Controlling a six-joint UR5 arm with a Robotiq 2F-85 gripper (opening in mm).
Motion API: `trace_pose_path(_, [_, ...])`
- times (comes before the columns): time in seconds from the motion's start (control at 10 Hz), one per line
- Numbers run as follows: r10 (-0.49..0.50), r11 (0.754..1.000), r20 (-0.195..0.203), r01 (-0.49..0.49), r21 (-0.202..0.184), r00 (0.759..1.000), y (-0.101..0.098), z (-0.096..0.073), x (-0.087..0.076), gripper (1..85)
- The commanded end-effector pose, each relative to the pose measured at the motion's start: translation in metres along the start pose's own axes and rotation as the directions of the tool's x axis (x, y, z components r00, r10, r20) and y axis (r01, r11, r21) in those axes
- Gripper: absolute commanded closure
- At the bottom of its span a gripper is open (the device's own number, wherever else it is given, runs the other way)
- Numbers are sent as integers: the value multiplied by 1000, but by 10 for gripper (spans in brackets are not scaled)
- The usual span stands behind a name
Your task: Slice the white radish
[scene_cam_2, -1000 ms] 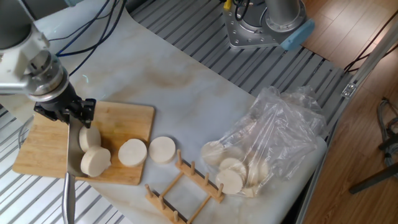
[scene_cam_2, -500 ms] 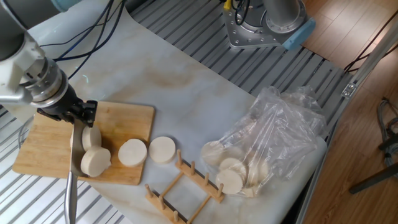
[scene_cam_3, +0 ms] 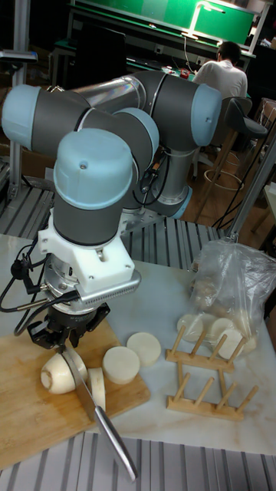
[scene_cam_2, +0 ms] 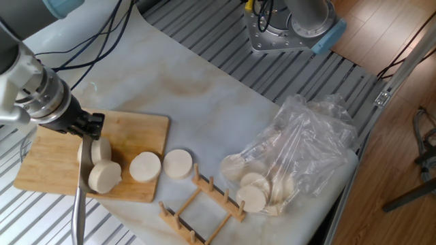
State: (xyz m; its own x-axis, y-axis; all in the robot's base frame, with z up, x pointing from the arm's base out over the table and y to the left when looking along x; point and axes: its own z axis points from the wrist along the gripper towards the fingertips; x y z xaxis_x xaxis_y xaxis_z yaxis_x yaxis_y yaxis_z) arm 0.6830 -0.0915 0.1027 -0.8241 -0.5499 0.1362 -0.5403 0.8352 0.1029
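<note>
So the white radish (scene_cam_2: pixel 103 175) sits on the cutting board (scene_cam_2: pixel 48 160) under the tool (scene_cam_2: pixel 80 126) clamped on a knife (scene_cam_2: pixel 77 197), one loose disc on the board and one beside it, slices bagged (scene_cam_2: pixel 300 156) farther off.

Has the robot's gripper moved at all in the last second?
Yes. The gripper has turned slightly, judged against the cutting board's corner, carrying the knife with it.
</note>
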Motion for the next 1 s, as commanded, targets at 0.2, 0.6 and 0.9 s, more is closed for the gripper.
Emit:
trace_pose_path(0.2, [1,1000,-14,-1,3,1000,0,3,9,633])
trace_pose_path(0.6, [1,999,-22,0,36,1000,-7,9,22,840])
trace_pose_path(0.9, [-11,1000,10,10,27,1000,-1,10,16,843])
